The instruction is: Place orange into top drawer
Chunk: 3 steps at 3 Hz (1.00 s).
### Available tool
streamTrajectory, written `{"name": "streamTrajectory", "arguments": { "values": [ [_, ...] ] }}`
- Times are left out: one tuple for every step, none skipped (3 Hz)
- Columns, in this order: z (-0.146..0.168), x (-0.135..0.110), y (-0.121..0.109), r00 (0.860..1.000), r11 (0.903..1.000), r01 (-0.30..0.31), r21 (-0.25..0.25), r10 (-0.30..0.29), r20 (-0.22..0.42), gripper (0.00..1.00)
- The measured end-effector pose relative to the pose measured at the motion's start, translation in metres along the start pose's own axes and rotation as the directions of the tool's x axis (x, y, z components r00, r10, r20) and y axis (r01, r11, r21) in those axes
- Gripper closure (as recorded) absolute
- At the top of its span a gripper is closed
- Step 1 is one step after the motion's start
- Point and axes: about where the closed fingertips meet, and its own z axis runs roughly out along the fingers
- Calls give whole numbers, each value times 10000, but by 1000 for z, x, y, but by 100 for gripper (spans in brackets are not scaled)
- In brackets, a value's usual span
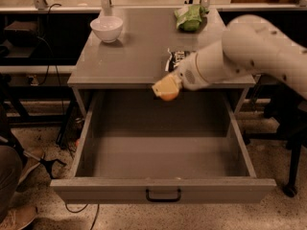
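**Orange held over the open top drawer**

Camera view: A grey table (134,56) stands in a workshop room on a speckled stone floor (45,145), with a long bench and metal uprights behind its back edge. Near the table's back left corner sits a white bowl (106,28). Towards the back right corner lies a crumpled green bag (191,18). A small dark packet (175,57) lies close to the front edge, right of centre, partly hidden by the arm.

The top drawer (163,157) is pulled fully out below the front edge, its grey floor bare and its black handle (163,196) at the middle of the front panel.

The white arm (249,51) reaches in from the right. The gripper (165,91) hangs just in front of the table's front edge, above the back part of the drawer and a little right of its centre. Its pale fingers (163,85) are clamped on the orange (170,97), which shows beneath them, clear of the drawer floor.

Dark furniture legs (292,166) stand on the floor beyond the drawer's right side.
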Motion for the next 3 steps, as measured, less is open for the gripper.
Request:
{"name": "streamTrajectory", "arguments": {
  "values": [
    [20,47,20,9962,9962,-866,118,867,-126,100],
    [51,92,39,9866,9879,-1547,77,1549,-505,100],
    [102,121,45,9797,9823,-1870,54,1869,-721,97]
  ]
}}
